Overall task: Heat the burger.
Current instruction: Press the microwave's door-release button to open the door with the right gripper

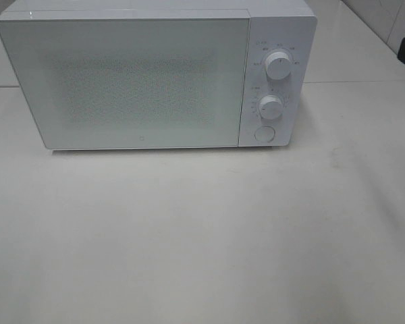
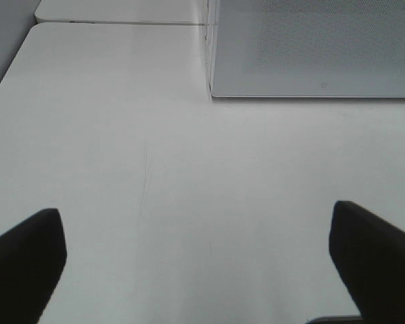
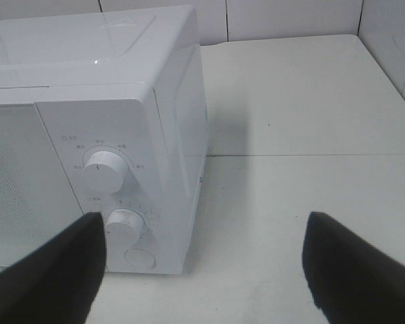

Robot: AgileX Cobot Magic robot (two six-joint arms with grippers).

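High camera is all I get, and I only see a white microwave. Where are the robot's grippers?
Observer: The left gripper is wide open over the table, in front of the microwave door's corner.
Operator: And the other one?
Observer: The right gripper is open too, facing the control panel with its two knobs.
Operator: Does either one have the burger?
Observer: No, both are empty, and no burger shows in any view.
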